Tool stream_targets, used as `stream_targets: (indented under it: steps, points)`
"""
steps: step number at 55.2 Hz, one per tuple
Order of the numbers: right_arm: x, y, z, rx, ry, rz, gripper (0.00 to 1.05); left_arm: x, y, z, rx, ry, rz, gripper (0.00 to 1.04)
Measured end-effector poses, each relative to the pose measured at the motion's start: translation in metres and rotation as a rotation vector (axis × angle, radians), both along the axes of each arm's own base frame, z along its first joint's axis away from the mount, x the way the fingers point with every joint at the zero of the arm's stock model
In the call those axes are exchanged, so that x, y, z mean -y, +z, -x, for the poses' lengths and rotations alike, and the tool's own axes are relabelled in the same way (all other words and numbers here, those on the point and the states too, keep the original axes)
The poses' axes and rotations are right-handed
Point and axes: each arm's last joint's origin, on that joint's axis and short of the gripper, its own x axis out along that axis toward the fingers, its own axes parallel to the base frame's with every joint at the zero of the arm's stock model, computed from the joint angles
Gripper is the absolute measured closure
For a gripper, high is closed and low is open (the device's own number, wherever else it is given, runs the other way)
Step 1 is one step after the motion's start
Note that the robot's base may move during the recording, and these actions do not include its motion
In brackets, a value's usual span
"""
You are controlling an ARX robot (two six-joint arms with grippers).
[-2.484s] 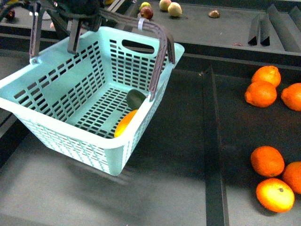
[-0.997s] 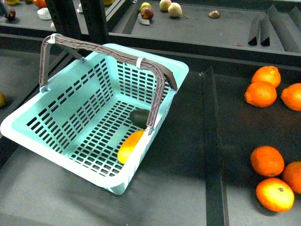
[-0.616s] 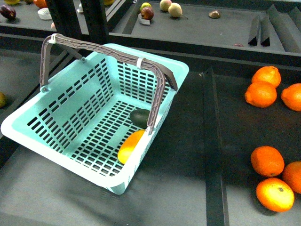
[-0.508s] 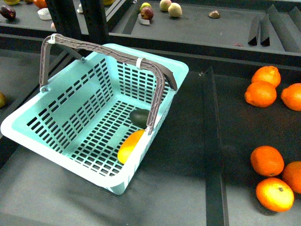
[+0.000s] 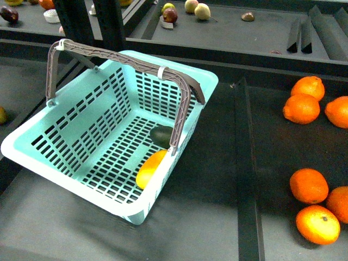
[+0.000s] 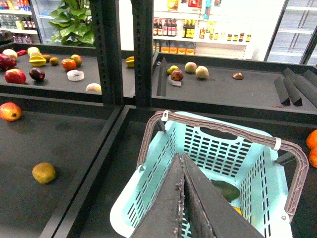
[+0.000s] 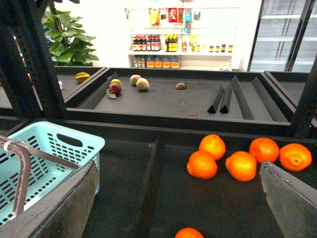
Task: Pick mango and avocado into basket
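So at this point the basket [image 5: 81, 136] sat on the dark worktop [image 5: 217, 206] with both fruits already inside it. The mango [image 5: 149, 169] lay on the slotted floor against the basket's side wall, and the avocado [image 5: 161, 136] was right next to it along the same wall, the two close enough that I couldn't tell if they touched. One brown-grey handle [image 5: 179, 92] stood up over them, the other handle [image 5: 54, 65] was up on the opposite side.

The left hand [image 6: 183, 198] was clenched, its two dark fingers pressed flat together with nothing between them. It hung above the near rim of the basket, and past its tips you could see the avocado [image 6: 225, 190] on the basket floor, below and a bit off to one side, plus a sliver of yellow-orange beside it.

The right hand [image 7: 178, 208] was wide apart and released, only its two finger edges showing at the sides of its own camera, gripping nothing. The basket's corner [image 7: 49, 148] sat off beside one finger, and a bunch of oranges [image 7: 240, 158] lay ahead of it on the worktop, well apart from the basket. In the front camera neither hand showed up at all.

More loose fruit [image 5: 187, 8] sat on the back shelf, beyond both hands.
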Motion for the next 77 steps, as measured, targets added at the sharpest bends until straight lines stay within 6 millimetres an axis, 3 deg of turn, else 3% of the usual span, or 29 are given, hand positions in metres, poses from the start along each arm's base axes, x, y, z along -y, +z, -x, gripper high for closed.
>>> stream_targets:
  steps: [51,73,77]
  points:
    - [0.0,0.0,0.0,0.0,0.0,0.0,0.08,0.0,-0.001,0.035,0.001,-0.001,0.0,1.02]
    - [0.0,0.0,0.0,0.0,0.0,0.0,0.08,0.0,-0.001,0.036,0.004,0.0,0.0,1.02]
    - [0.0,0.0,0.0,0.0,0.0,0.0,0.08,0.0,-0.001,0.036,0.004,0.0,0.0,0.89]
